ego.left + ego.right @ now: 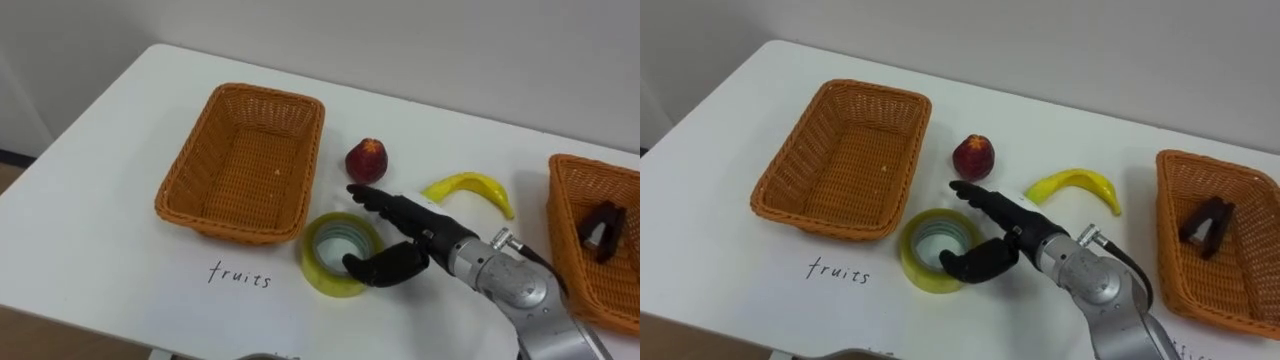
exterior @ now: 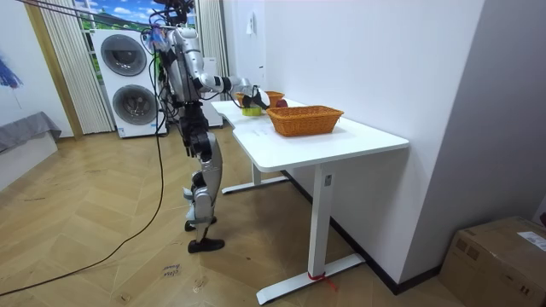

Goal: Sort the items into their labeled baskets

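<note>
A yellow tape roll (image 1: 322,277) lies flat on the white table (image 1: 90,220), just in front of the empty left basket (image 1: 190,170) with "fruits" written on the table before it. My right hand (image 1: 412,238) is open at the roll's right edge. Its fingers stretch over the far side of the roll and its thumb rests by the near rim. A red peach (image 1: 367,160) sits just beyond the fingertips, and a banana (image 1: 470,187) lies to the right of it. The right basket (image 1: 562,205) holds a dark office item (image 1: 600,228).
In the room view I stand at the long side of the white desk (image 2: 341,141), right arm reaching over it. Two stacked washing machines (image 2: 128,81) stand behind me, and a cardboard box (image 2: 503,256) sits on the floor at the room view's right.
</note>
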Motion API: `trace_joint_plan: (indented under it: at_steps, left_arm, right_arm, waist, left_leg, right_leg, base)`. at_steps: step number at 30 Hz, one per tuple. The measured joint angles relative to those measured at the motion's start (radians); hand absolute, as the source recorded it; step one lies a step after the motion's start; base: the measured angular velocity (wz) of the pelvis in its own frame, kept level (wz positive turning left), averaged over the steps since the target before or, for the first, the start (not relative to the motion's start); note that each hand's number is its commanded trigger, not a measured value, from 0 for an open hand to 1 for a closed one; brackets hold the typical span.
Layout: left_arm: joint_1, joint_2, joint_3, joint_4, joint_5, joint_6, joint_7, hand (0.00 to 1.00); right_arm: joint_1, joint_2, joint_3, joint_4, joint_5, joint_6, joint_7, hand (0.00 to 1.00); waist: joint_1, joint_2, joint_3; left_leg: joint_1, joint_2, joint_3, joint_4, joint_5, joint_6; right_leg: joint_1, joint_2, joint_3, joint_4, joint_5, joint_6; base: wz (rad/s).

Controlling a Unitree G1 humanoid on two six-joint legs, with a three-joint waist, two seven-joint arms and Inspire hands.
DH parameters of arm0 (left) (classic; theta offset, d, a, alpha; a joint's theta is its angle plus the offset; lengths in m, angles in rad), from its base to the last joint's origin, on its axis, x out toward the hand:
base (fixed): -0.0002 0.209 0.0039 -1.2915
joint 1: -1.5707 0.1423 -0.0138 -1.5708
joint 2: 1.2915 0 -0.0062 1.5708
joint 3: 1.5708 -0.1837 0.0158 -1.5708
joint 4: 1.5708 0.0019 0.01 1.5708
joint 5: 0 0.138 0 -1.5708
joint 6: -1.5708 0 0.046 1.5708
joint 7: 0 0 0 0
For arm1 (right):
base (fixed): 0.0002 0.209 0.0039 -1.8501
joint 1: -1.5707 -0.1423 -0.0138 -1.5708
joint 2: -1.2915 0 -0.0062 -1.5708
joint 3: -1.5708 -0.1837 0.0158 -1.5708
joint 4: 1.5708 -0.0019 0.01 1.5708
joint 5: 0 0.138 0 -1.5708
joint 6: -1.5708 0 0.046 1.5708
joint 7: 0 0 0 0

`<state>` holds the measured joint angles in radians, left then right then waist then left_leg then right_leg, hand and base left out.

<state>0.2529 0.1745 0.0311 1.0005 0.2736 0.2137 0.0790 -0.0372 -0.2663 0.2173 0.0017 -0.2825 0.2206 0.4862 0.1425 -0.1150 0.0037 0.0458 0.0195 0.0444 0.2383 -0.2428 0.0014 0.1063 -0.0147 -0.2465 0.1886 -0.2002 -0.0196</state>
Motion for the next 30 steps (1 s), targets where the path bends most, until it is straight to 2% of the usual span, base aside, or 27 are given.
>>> trace_joint_plan:
  at_steps: [8, 9, 10, 17, 20, 24, 27, 30]
  left_arm:
    - [-0.011, 0.003, 0.027, -0.001, 0.003, 0.009, -0.019, 0.00]
    - [-0.013, 0.005, 0.027, -0.001, 0.003, 0.013, -0.022, 0.00]
    - [-0.015, 0.006, 0.027, -0.001, 0.003, 0.016, -0.022, 0.00]
    - [-0.024, 0.007, 0.027, -0.002, 0.004, 0.028, -0.029, 0.00]
    - [-0.022, 0.014, 0.027, -0.011, 0.005, 0.029, -0.044, 0.00]
    - [-0.024, 0.021, 0.026, -0.023, 0.005, 0.030, -0.050, 0.00]
    - [-0.024, 0.027, 0.026, -0.029, 0.004, 0.031, -0.050, 0.00]
    - [-0.025, 0.032, 0.026, -0.030, 0.005, 0.042, -0.049, 0.00]
  right_arm:
    - [-0.016, -0.001, -0.005, 0.026, -0.008, 0.000, 0.034, 0.00]
    - [-0.020, -0.001, -0.005, 0.032, -0.009, 0.000, 0.035, 0.56]
    - [-0.021, -0.002, -0.005, 0.032, -0.011, 0.000, 0.037, 1.00]
    - [-0.034, -0.002, -0.008, 0.031, -0.065, 0.001, 0.026, 1.00]
    - [-0.054, -0.005, -0.009, 0.032, -0.087, 0.022, 0.028, 1.00]
    - [-0.062, -0.007, -0.005, 0.039, -0.159, 0.023, 0.028, 1.00]
    - [-0.063, -0.007, -0.002, 0.040, -0.177, 0.041, 0.028, 1.00]
    - [-0.063, -0.007, -0.001, 0.040, -0.186, 0.042, 0.029, 1.00]
  waist:
    - [0.000, -0.011, 0.0010]
    - [0.000, -0.012, 0.0009]
    - [0.000, -0.012, 0.0010]
    - [0.004, -0.012, 0.0008]
    - [0.007, -0.012, 0.0006]
    - [0.022, -0.011, 0.0002]
    - [0.031, -0.011, 0.0000]
    - [0.032, -0.010, -0.0001]
  left_leg:
    - [0.000, 0.000, 0.000, 0.002, 0.000, 0.000]
    - [0.000, 0.000, 0.000, 0.003, 0.000, 0.000]
    - [0.000, 0.000, 0.000, 0.003, 0.000, 0.000]
    - [0.001, 0.000, -0.005, 0.006, 0.000, 0.000]
    - [0.001, 0.000, -0.006, 0.006, 0.000, 0.000]
    - [0.001, -0.001, -0.008, 0.006, 0.000, 0.000]
    - [0.001, -0.002, -0.012, 0.004, 0.000, 0.000]
    - [0.002, -0.002, -0.016, 0.002, 0.000, 0.000]
  right_leg:
    - [0.002, 0.000, -0.002, -0.001, 0.000, 0.000]
    - [0.002, 0.000, -0.002, -0.001, 0.000, 0.000]
    - [0.002, 0.000, -0.002, -0.001, 0.000, 0.000]
    - [0.006, 0.000, -0.005, -0.001, 0.001, 0.000]
    - [0.006, 0.001, -0.005, -0.002, 0.002, 0.000]
    - [0.006, 0.001, -0.006, -0.002, 0.002, 0.000]
    - [0.007, 0.001, -0.007, -0.002, 0.002, 0.000]
    - [0.006, 0.001, -0.007, -0.003, 0.002, 0.000]
  base:
    - [0.00]
    - [0.00]
    - [0.00]
    - [0.00]
    - [0.00]
    - [0.00]
    - [0.03]
    - [0.00]
